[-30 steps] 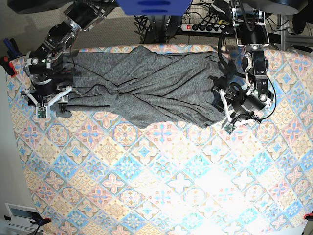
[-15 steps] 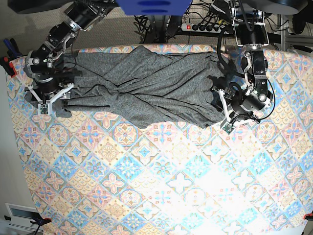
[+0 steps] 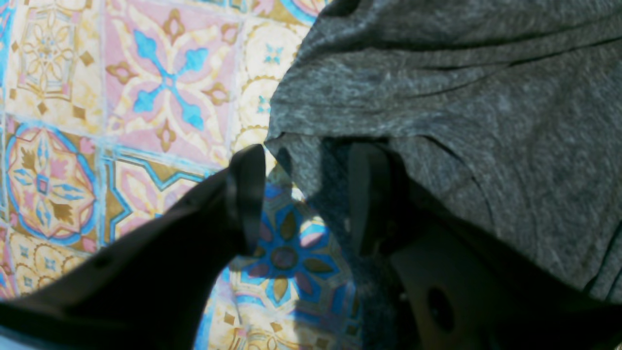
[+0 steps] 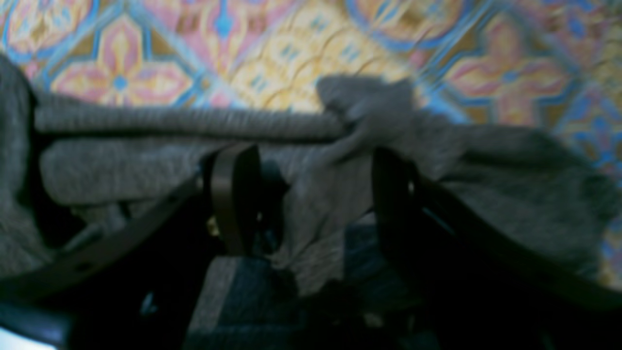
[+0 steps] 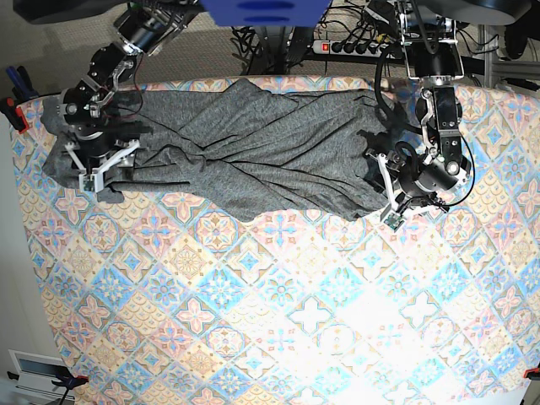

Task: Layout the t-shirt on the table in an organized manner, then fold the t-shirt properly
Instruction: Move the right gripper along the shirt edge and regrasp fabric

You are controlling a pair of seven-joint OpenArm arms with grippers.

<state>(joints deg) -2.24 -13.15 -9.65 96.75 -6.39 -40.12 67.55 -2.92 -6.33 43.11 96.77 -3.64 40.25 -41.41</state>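
Observation:
The dark-grey t-shirt (image 5: 253, 148) lies twisted and stretched sideways along the far side of the table (image 5: 278, 321). My right gripper (image 5: 101, 164) is at the shirt's left end. In the right wrist view this gripper (image 4: 313, 194) is open, and a bunched fold of the t-shirt (image 4: 340, 160) hangs between its fingers. My left gripper (image 5: 390, 198) is at the shirt's lower right corner. In the left wrist view it (image 3: 306, 199) stands open. The t-shirt's edge (image 3: 437, 107) lies beneath its fingers (image 3: 369, 194), and the patterned table (image 3: 165, 92) shows in the gap.
A power strip (image 5: 354, 46) and cables (image 5: 278, 38) lie beyond the far edge. A white box (image 5: 34, 371) sits on the floor at the lower left. The near half of the table shows only the tile-pattern cloth.
The right gripper has moved down and a little to the right over the shirt's left end. The left arm has barely moved.

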